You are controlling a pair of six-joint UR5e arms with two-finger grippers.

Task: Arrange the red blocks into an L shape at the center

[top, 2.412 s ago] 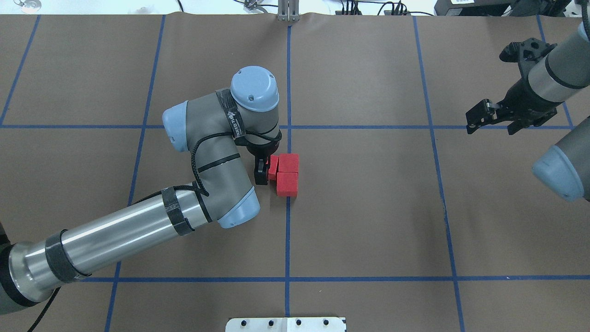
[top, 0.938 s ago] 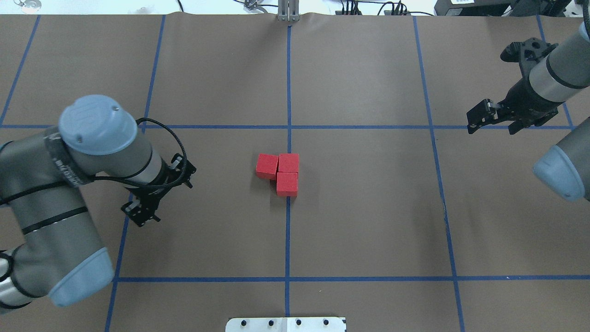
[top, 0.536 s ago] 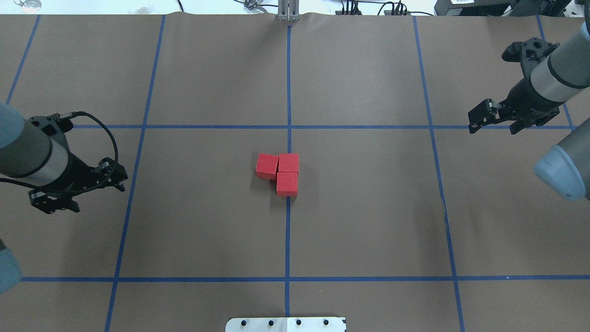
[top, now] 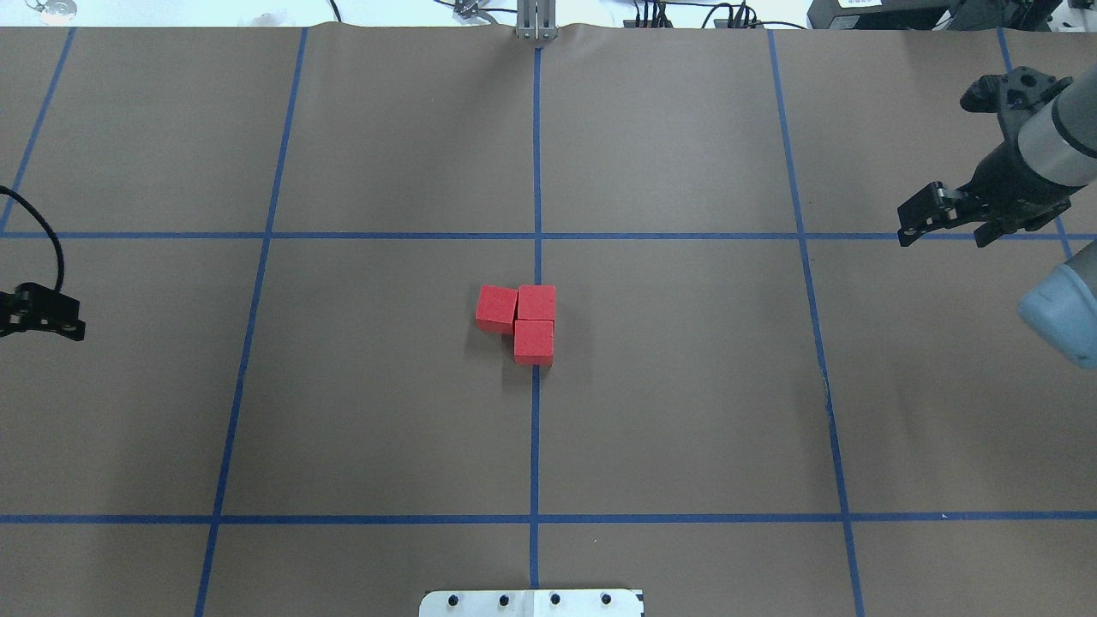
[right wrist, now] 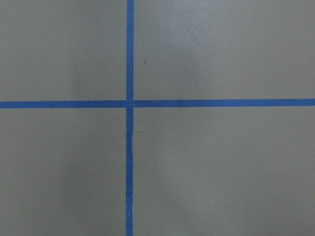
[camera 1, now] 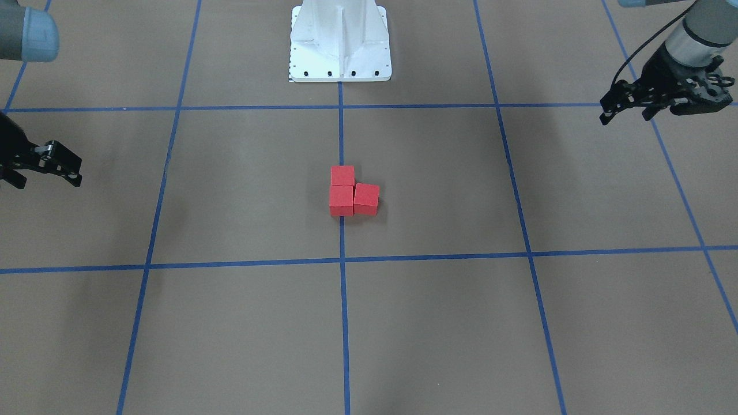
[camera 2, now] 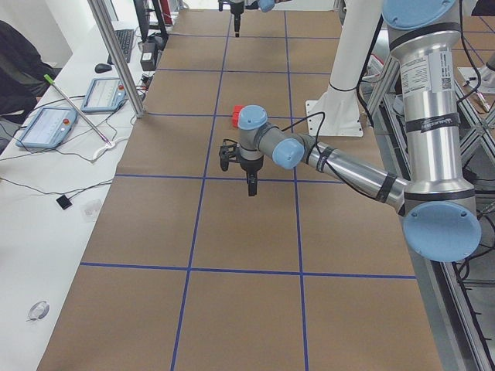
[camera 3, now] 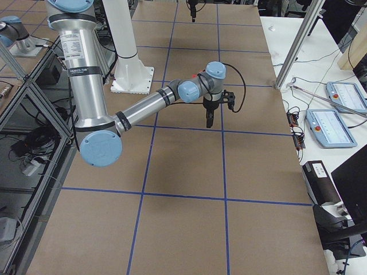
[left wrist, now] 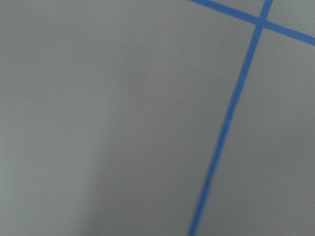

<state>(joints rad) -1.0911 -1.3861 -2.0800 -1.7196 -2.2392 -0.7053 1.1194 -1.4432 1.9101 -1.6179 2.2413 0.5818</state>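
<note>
Three red blocks point(top: 534, 340) lie touching at the center point(top: 536, 257), on the blue tape line. Two form a column on the line, and the third point(top: 496, 308) sits slightly skewed against the left side of the far one. In the front-facing view the red blocks point(camera 1: 341, 200) make the same L. My left gripper point(top: 38, 313) is at the far left edge, partly cut off; the front-facing view shows it point(camera 1: 627, 115) open and empty. My right gripper point(top: 947, 233) is open and empty at the far right, and also shows in the front-facing view point(camera 1: 43, 178). Both wrist views show only brown surface and tape.
The white robot base plate point(top: 531, 602) is at the near edge and a metal post point(top: 536, 21) at the far edge. Side benches hold tablets point(camera 2: 46, 127) and cables.
My left gripper let go of the third block and drew back left, from the blocks to the table's edge. My right gripper shifted slightly right. The blocks have stayed put since.
</note>
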